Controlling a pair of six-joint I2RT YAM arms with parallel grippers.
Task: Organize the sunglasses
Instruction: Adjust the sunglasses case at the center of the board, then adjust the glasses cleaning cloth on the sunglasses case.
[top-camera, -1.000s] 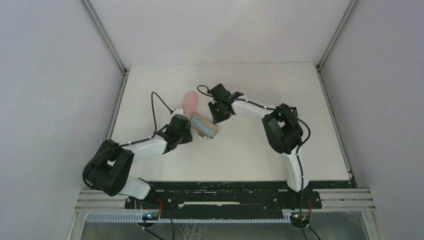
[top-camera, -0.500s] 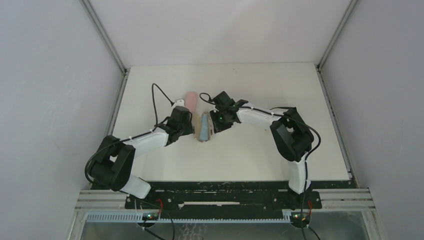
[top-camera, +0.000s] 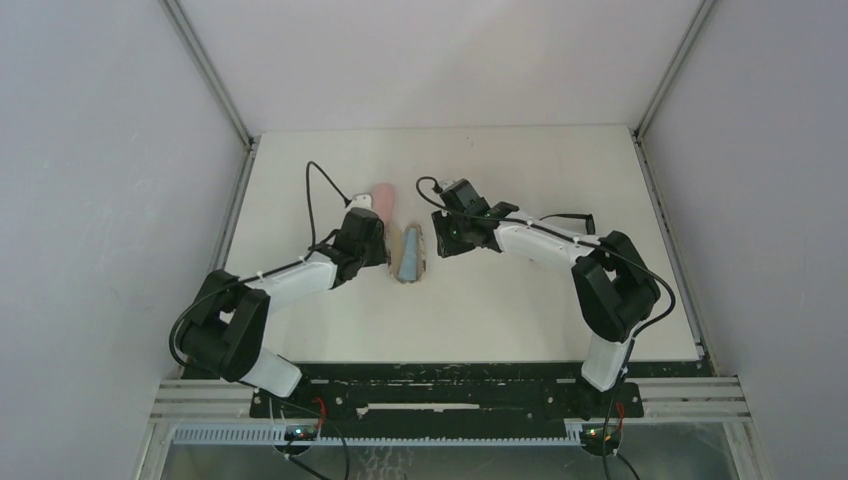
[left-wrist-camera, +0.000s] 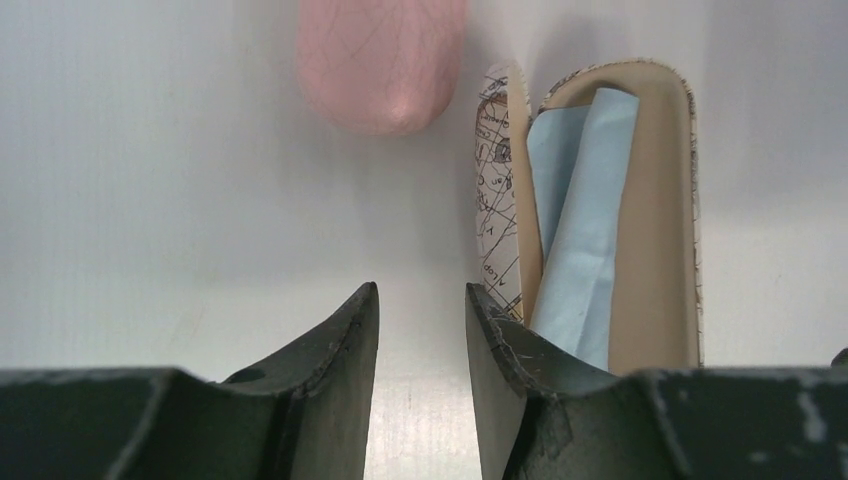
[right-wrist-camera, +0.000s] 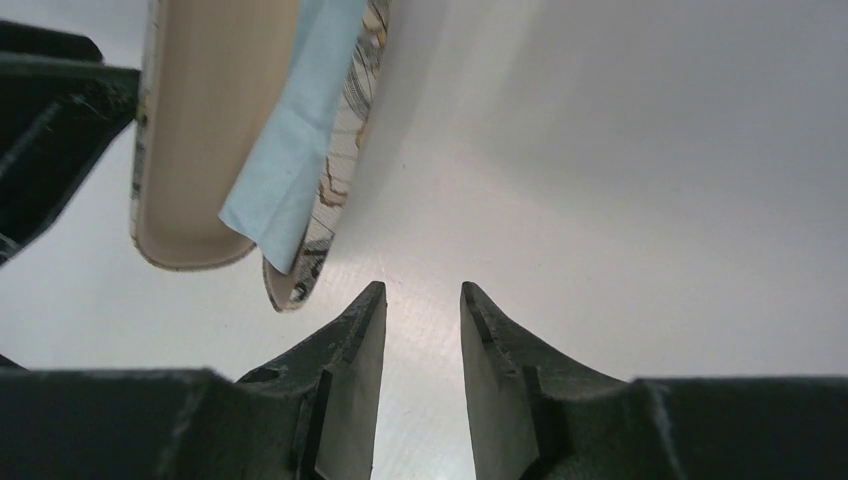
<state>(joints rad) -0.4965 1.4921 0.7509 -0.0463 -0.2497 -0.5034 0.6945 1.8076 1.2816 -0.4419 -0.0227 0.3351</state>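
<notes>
Left hand (left-wrist-camera: 420, 335) and right hand (right-wrist-camera: 422, 335) flank the open patterned case (left-wrist-camera: 655, 220) on the bench (top-camera: 520, 300), both narrowly parted and empty; no sunglasses show, perhaps under the blue cloth (left-wrist-camera: 580, 230). Tuck the cloth inside, then press the case shut evenly

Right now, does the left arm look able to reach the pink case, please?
Probably yes: the pink case lies just ahead of the left hand, only bare table between them. The open patterned case sits off to one side, and the hand holds nothing.
</notes>
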